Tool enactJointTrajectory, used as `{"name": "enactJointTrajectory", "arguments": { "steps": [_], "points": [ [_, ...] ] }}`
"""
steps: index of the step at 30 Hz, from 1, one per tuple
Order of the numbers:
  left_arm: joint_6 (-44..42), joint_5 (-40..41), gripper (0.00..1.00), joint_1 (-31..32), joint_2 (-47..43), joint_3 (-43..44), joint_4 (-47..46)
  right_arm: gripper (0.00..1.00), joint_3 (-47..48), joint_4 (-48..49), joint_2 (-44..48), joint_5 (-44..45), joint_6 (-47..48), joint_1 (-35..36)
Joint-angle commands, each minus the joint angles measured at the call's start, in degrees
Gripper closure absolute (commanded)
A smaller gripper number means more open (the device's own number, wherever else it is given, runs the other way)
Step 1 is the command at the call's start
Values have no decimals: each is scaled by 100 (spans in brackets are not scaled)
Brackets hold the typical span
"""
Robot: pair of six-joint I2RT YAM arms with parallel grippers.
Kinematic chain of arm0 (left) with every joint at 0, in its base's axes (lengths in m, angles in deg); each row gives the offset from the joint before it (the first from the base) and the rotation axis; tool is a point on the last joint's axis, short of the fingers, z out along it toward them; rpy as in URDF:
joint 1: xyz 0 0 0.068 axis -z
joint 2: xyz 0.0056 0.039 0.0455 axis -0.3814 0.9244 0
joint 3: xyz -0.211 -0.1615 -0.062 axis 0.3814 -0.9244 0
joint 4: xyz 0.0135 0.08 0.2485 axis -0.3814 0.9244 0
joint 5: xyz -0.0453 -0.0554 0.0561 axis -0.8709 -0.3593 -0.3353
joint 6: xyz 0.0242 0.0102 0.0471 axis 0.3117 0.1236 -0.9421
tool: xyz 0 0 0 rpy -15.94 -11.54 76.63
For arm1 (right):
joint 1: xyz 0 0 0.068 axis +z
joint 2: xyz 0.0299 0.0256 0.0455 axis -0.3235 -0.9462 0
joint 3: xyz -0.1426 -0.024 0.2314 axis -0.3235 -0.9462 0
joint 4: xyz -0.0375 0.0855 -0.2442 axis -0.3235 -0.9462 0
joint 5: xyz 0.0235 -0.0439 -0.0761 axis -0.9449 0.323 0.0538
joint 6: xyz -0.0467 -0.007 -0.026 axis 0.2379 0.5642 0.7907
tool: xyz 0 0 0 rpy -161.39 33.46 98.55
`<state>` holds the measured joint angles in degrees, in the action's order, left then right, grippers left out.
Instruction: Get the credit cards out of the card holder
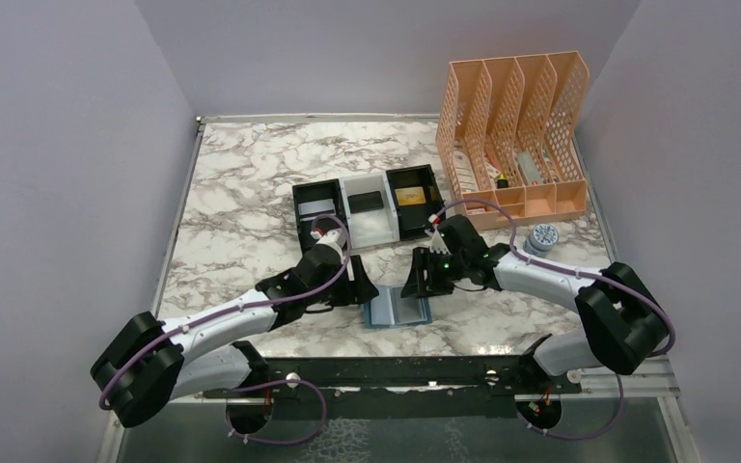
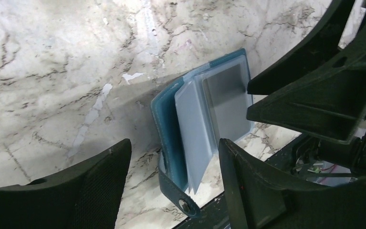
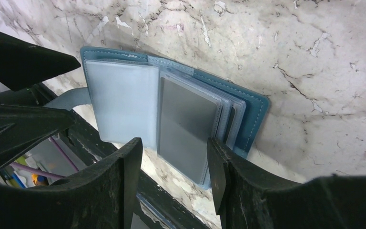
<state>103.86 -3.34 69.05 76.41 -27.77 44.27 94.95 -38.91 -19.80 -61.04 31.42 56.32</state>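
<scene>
The card holder (image 1: 397, 311) lies open on the marble near the front edge, teal outside, pale blue inside (image 2: 190, 129) (image 3: 121, 95). A silvery-grey credit card (image 3: 188, 129) (image 2: 226, 102) sits in its right-hand sleeve. My left gripper (image 1: 352, 286) (image 2: 174, 145) is open over the holder's left cover and snap strap, gripping nothing. My right gripper (image 1: 426, 280) (image 3: 174, 143) is open too, its fingers astride the near edge of the grey card's sleeve. In the tray (image 1: 343, 231) behind lie a silvery card (image 1: 318, 205), a black card (image 1: 365, 202) and a gold card (image 1: 410, 197).
A peach mesh file organizer (image 1: 511, 125) stands at the back right. A small round blue-and-white tin (image 1: 543, 236) sits by the right arm. A black rail (image 1: 396, 371) runs along the table's front edge just below the card holder.
</scene>
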Motion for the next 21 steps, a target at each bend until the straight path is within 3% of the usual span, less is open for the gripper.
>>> {"name": "enactJointTrajectory", "arguments": {
  "steps": [1, 12, 21],
  "points": [
    [-217, -294, 33, 21, 148, 54, -334, 48, -111, 103, -98, 46, -7, 32],
    [-333, -305, 75, 56, 827, -10, -297, 48, -149, 267, -196, -121, -68, 34],
    [-309, -196, 88, 65, 851, -56, -308, 50, -109, 736, -100, -857, -333, 34]
  ]
}}
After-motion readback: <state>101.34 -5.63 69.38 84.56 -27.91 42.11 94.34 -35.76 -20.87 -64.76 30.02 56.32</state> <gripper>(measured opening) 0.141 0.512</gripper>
